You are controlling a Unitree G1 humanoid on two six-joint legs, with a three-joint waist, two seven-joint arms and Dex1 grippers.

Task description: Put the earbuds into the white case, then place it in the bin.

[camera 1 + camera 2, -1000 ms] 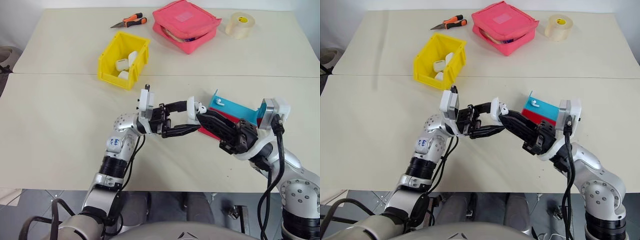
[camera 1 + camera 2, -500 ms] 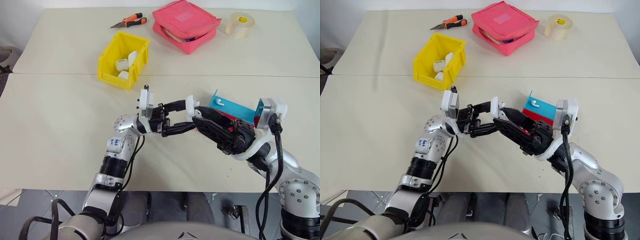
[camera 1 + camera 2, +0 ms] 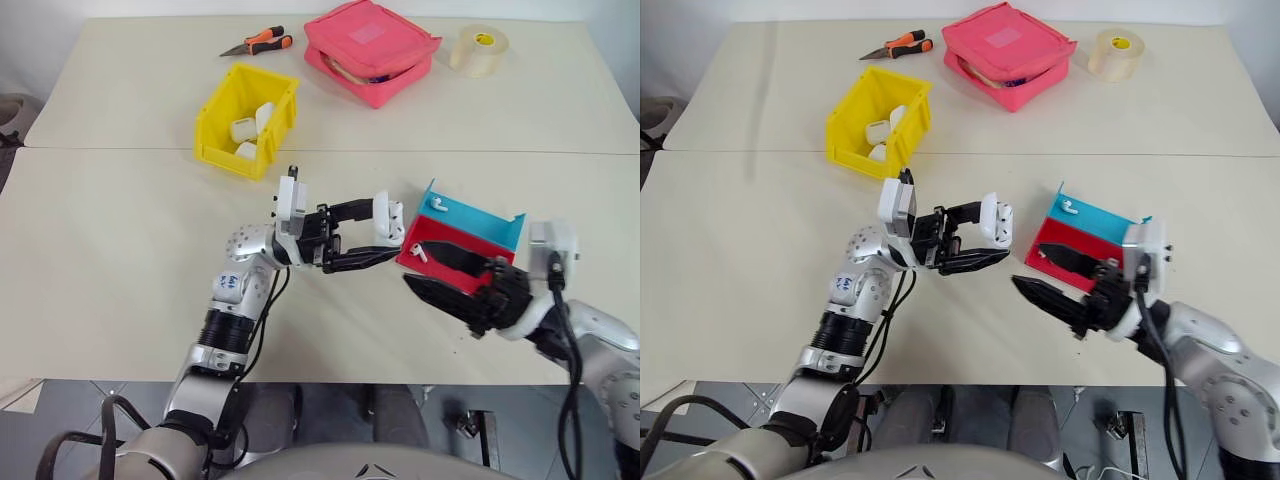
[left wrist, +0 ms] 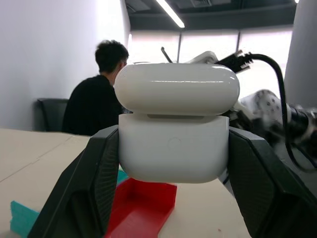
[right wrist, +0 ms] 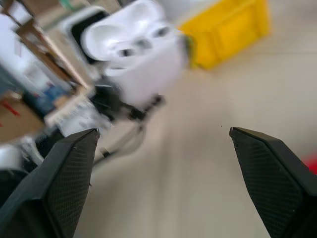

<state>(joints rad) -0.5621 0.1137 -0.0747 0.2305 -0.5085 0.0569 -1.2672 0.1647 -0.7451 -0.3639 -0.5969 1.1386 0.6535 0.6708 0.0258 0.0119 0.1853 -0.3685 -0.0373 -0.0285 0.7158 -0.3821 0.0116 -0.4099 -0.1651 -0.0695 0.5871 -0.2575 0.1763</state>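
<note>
- The left gripper (image 3: 372,238) was clamped on the small glossy white rounded-corner plastic case (image 3: 386,219), holding it above the cream table (image 3: 120,250), in front of the robot.
- In the right wrist view the case lid (image 5: 116,34) stood flipped open, and the sockets looked occupied, though that view was too blurred to confirm it.
- The right gripper (image 3: 448,275) was empty, its two black fingers spread wide, over the near edge of the shallow red and blue tray (image 3: 480,222) and apart from the case.
- Two tiny glossy white plastic earbuds (image 3: 437,205) lay in the tray, one on the blue part and one on the red.
- Judgement: the loading step was underway or near complete; whether the tray earbuds belonged to this case could not be told.
- The bright yellow rectangular plastic bin (image 3: 222,115) stood well apart from the held case, farther back on the table, with several look-alike white cases (image 3: 243,130) inside.
- Remaining: close the lid, carry the case to the bin, release it there.
</note>
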